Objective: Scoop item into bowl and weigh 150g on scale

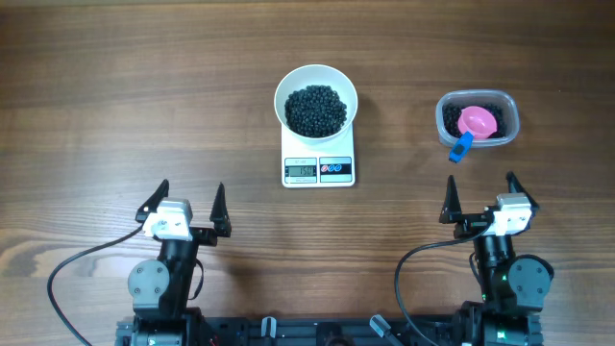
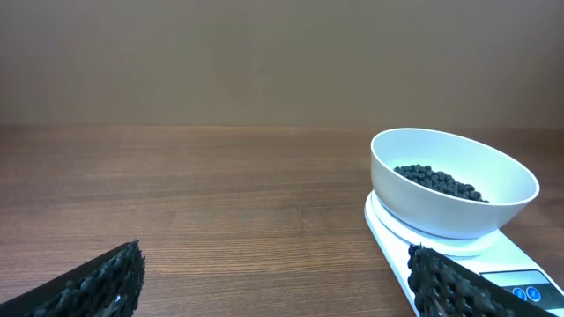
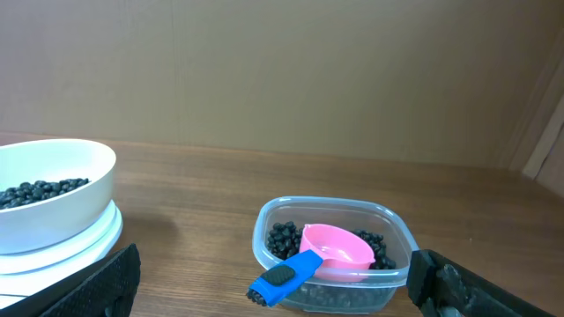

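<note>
Dark brown wood grain covers the table, and we see 2 arms sitting at its near edge. The left gripper has its 2 fingers spread wide with nothing between them. The right gripper is spread just as wide and is also empty. Both are well apart from the task's things.

The white bowl stands on the white square scale near the middle of the table. A heap of tiny black beads covers its bottom. The scale's grey display and its red and blue buttons face the arms; we cannot read the digits.

To the right, well apart from the scale, a clear plastic container holds more black beads and a pink scoop. The scoop's blue handle juts over the near rim. In the right wrist view the container lies ahead between the fingers, with the bowl at the left.
</note>
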